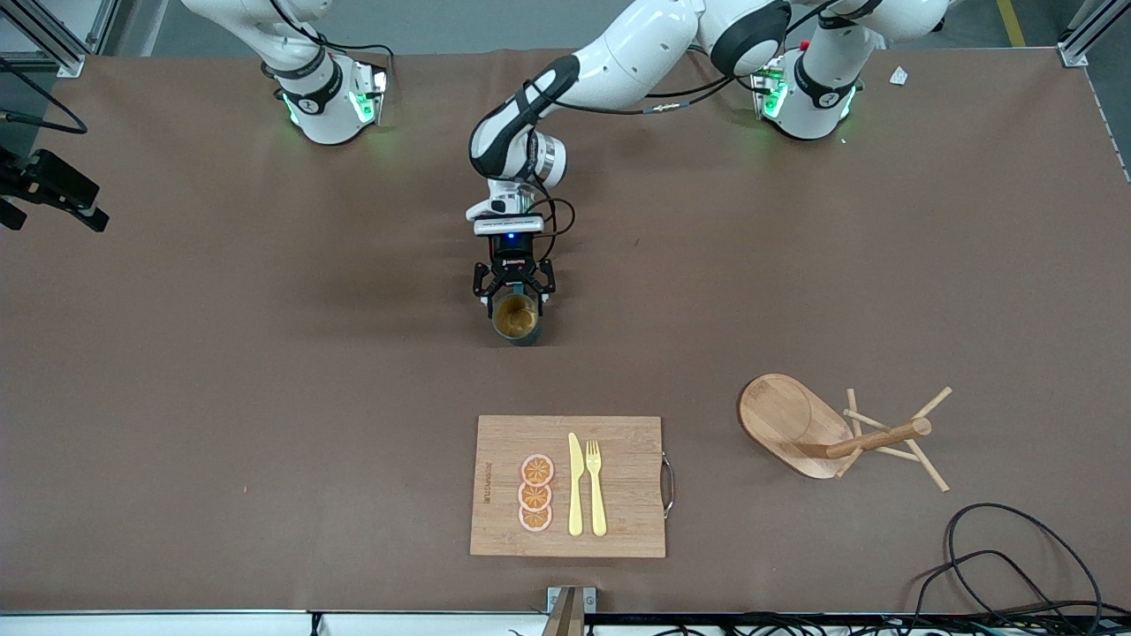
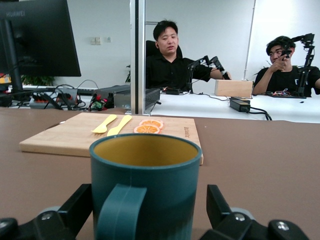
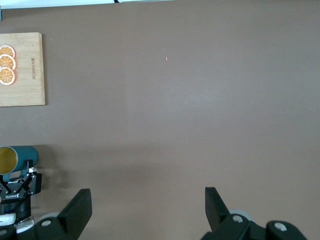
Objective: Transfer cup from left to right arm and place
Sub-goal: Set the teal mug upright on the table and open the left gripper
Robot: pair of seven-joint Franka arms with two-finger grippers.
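From the front, the cup stands on the table, farther from the camera than the cutting board, between the spread fingers of the left gripper. In the left wrist view the fingers flank the cup with gaps showing. In the right wrist view the right gripper hangs spread over bare table.

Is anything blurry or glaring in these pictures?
Left wrist view: the cup fills the foreground, handle soft; the bright white room washes out pale. Front view: even light, green glow at both arm bases, faint shadow beside the cup. Right wrist view: flat, even brown table.
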